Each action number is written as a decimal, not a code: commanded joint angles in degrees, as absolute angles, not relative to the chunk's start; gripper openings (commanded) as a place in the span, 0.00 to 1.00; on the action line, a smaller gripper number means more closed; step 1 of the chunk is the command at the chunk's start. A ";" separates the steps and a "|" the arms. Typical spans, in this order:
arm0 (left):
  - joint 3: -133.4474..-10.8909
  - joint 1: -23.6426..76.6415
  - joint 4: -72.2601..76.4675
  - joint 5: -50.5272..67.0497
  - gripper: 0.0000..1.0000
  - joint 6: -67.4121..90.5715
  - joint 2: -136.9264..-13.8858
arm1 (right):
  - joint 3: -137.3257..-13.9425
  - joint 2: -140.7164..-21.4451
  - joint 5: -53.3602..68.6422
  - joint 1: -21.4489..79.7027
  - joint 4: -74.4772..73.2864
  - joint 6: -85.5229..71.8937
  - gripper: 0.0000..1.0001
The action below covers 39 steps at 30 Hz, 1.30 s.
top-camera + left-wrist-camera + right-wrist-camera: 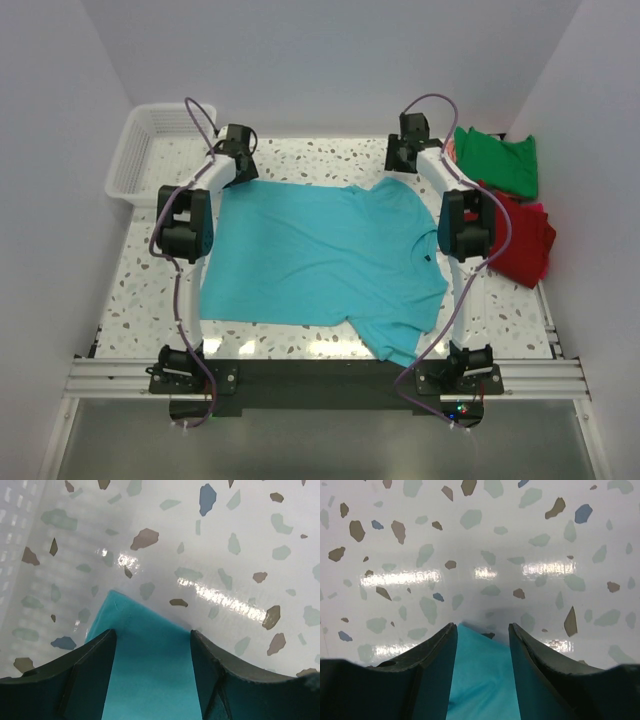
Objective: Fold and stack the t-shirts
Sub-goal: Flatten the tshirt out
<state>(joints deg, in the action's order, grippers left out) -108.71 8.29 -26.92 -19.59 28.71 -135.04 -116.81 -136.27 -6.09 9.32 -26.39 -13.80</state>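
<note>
A turquoise t-shirt (310, 250) lies spread flat on the speckled table (150, 300), neck to the right and one sleeve hanging toward the near edge. My left gripper (238, 148) hovers over its far left corner, open. In the left wrist view the gripper (152, 636) straddles the shirt corner (150, 680), which reaches past the fingertips. My right gripper (405, 152) is over the shirt's far right sleeve, open too. The right wrist view shows the gripper (482, 628) with turquoise cloth (480, 680) lying between its spread fingers.
A white lattice basket (140, 150) stands at the far left corner. A folded green shirt (497, 160) and a red shirt (520, 240), with a pink edge (540, 208) showing, lie along the right wall. Both arms reach over the turquoise shirt's sides.
</note>
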 commanded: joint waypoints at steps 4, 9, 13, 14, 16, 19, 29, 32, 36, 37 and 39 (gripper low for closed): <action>-115.40 7.29 -30.59 -20.83 0.67 28.30 -138.51 | -128.14 -142.64 -3.08 9.40 -33.56 -10.11 0.51; -115.58 7.12 -31.55 -19.86 0.70 27.25 -138.69 | -128.41 -142.74 -1.58 9.40 -35.77 -9.41 0.51; -115.57 7.12 -31.55 -17.94 0.70 26.37 -139.74 | -127.36 -142.21 -0.88 9.32 -38.05 -8.79 0.45; -115.58 7.12 -31.73 -17.58 0.70 26.37 -140.01 | -127.18 -142.03 -0.79 9.40 -38.49 -8.79 0.42; -115.49 7.12 -31.90 -16.53 0.66 26.28 -140.54 | -126.74 -141.68 -0.53 9.40 -39.63 -8.53 0.22; -114.88 7.12 -31.73 -16.00 0.64 26.19 -140.71 | -125.34 -140.71 -1.31 9.40 -40.60 -8.52 0.00; -113.91 7.21 -31.64 -14.86 0.64 25.93 -140.36 | -119.98 -132.29 -6.59 9.40 -37.45 -10.81 0.00; -113.29 7.12 -31.64 -14.68 0.65 26.10 -140.19 | -117.51 -127.63 -7.21 9.32 -33.93 -11.07 0.00; -112.50 7.12 -31.55 -14.59 0.65 26.28 -139.75 | -116.81 -124.11 -6.77 9.40 -30.33 -10.72 0.00; -112.50 7.12 -31.55 -14.42 0.65 26.37 -139.75 | -116.55 -123.14 -6.85 9.32 -28.84 -10.72 0.00; -112.41 7.12 -31.55 -14.24 0.65 26.45 -139.48 | -116.11 -122.70 -6.16 9.40 -27.08 -10.64 0.00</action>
